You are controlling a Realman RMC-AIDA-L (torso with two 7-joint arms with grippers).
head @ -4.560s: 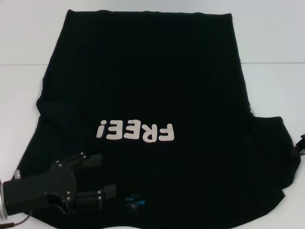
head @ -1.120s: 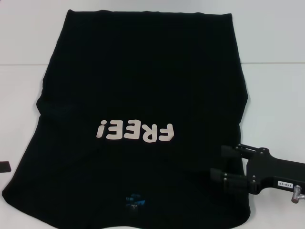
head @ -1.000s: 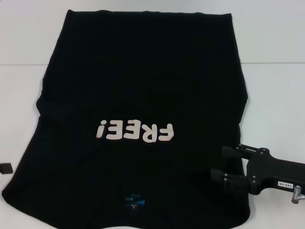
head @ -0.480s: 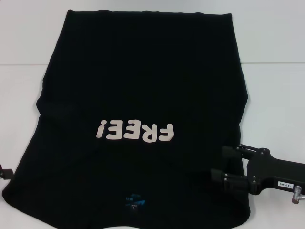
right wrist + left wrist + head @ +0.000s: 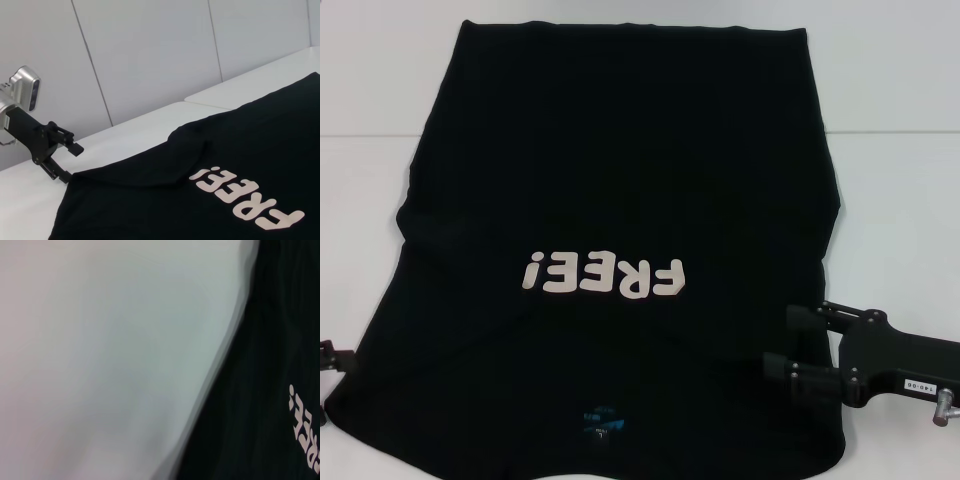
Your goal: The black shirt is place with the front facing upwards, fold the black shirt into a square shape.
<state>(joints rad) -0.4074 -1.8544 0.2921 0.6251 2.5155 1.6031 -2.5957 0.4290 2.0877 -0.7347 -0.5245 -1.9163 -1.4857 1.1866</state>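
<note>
The black shirt (image 5: pixel 620 170) lies flat on the white table, front up, with pale "FREE!" letters (image 5: pixel 605 276) and a small blue neck label (image 5: pixel 600 417) at the near edge. Both sleeves are folded in. My right gripper (image 5: pixel 782 342) is open and empty over the shirt's near right side. My left gripper (image 5: pixel 330 358) shows only at the left edge, beside the shirt's near left corner. In the right wrist view the left gripper (image 5: pixel 72 164) is open, right at that corner of the shirt (image 5: pixel 210 165). The left wrist view shows the shirt's edge (image 5: pixel 260 390) on the table.
The white table (image 5: pixel 900 200) shows bare on both sides of the shirt, with a seam line (image 5: pixel 895 131) across it. A pale panelled wall (image 5: pixel 150 55) stands behind the table in the right wrist view.
The left gripper, earlier over the shirt's left side, has withdrawn and now edges back in at the near left corner. The right sleeve is now folded in. The right gripper has moved in and opened.
</note>
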